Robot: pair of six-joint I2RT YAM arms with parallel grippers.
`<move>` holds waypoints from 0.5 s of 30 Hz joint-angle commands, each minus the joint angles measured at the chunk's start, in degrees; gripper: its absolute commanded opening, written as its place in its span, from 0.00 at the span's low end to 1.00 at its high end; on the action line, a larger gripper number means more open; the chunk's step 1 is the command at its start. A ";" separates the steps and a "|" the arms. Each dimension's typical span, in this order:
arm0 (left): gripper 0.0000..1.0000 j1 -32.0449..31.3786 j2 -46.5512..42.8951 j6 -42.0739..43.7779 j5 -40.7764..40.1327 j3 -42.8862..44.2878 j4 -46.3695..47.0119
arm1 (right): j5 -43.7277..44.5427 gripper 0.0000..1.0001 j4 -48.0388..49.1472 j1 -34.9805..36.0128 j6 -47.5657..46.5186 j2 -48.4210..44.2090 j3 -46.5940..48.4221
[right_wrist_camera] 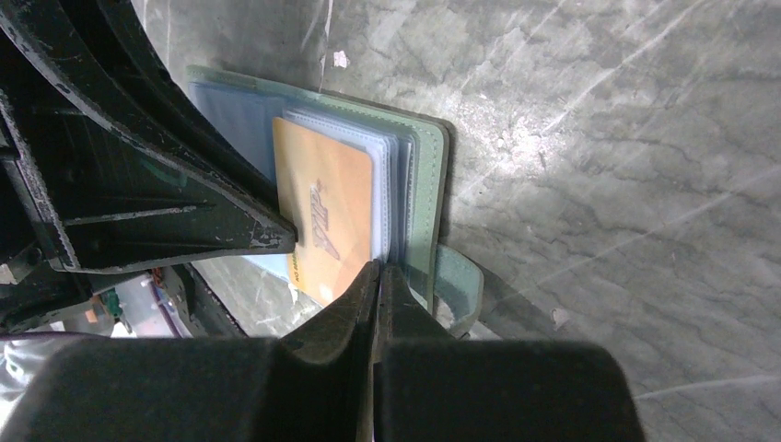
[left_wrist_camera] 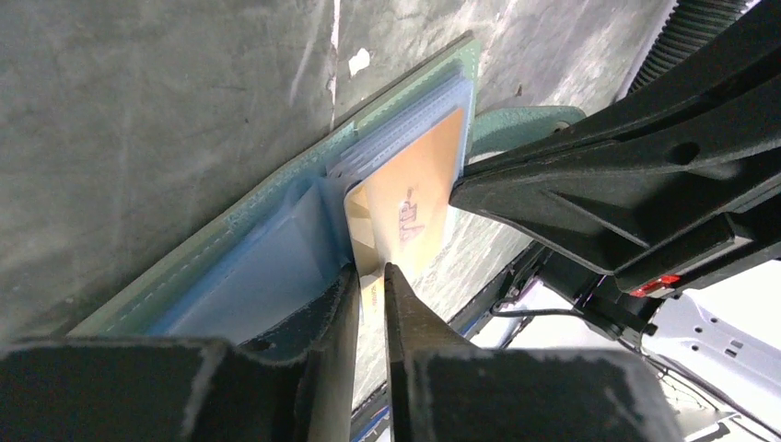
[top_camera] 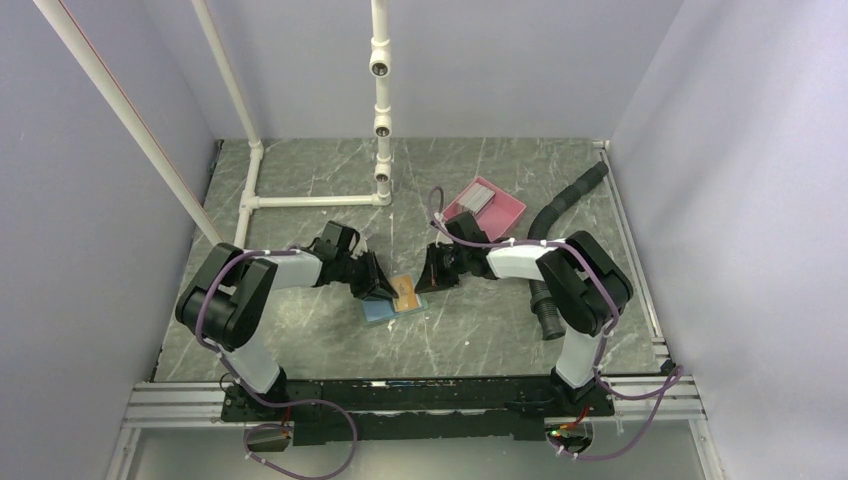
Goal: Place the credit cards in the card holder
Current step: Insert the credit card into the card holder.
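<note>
Seen from above, both arms meet at mid-table over the open holder point(top_camera: 378, 312). It lies flat with its blue inside up and an orange card point(top_camera: 405, 293) on its right half. Only this view takes in the pink tray point(top_camera: 507, 214) farther back on the right. Grey cards point(top_camera: 480, 194) are stacked in it and a black hose point(top_camera: 565, 210) runs beside it, both well apart from the holder.

The left wrist view shows the left gripper point(left_wrist_camera: 370, 269) with its jaws a narrow crack apart. Its tips are down at the card's near end, and a pale corner of the card shows through the gap. The card lies flat beyond the tips, its edge clamped between them.

The right wrist view shows the right gripper point(right_wrist_camera: 378, 265) with its jaws pressed together and nothing seen between them. Its tip sits where the card's edge meets the clear sleeves point(right_wrist_camera: 394, 175). The holder's green tab point(right_wrist_camera: 460, 285) juts out just beside it onto the marbled table point(right_wrist_camera: 599, 184). From here a left finger touches the card's opposite edge, so the card sits between the two grippers. Whether it is inside a sleeve or only on top cannot be told.
</note>
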 commanded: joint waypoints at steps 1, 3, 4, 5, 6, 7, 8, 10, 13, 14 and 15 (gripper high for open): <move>0.20 -3.11 -1.96 -4.83 0.05 0.54 5.58 | 1.99 0.00 1.90 2.79 3.45 0.28 -2.97; 0.23 -3.47 -1.29 -5.88 -0.03 0.62 6.38 | 2.26 0.00 2.79 3.02 5.58 -0.01 -3.76; 0.24 -3.50 -1.04 -6.52 0.09 0.35 7.31 | 2.57 0.00 3.26 3.09 6.79 -0.32 -4.26; 0.25 -3.54 -1.11 -7.41 -0.21 -0.19 8.13 | 3.01 0.00 3.61 3.14 7.95 -0.76 -4.91; 0.27 -3.72 -1.54 -8.42 -0.84 -1.11 9.52 | 3.47 0.00 4.01 3.18 8.99 -1.24 -5.51; 0.30 -4.00 -2.05 -9.73 -1.19 -2.18 10.91 | 3.84 0.00 4.70 3.14 10.29 -1.72 -6.35; 0.32 -4.25 -2.48 -10.91 -1.76 -3.02 12.18 | 4.16 0.00 5.51 3.24 11.42 -2.25 -7.13; 0.34 -5.16 -3.44 -12.75 -2.81 -3.75 13.20 | 5.43 0.00 6.49 3.36 13.77 -3.37 -8.61; 0.37 -6.61 -5.69 -14.57 -4.98 -4.18 13.60 | 5.65 0.00 9.58 3.46 17.01 -4.62 -10.70; 0.38 -6.81 -6.16 -15.21 -5.13 -4.65 14.79 | 5.59 0.00 10.16 3.72 17.54 -4.76 -10.82; 0.39 -7.00 -6.34 -15.53 -5.19 -4.84 15.59 | 5.56 0.00 10.81 3.98 18.13 -4.81 -11.15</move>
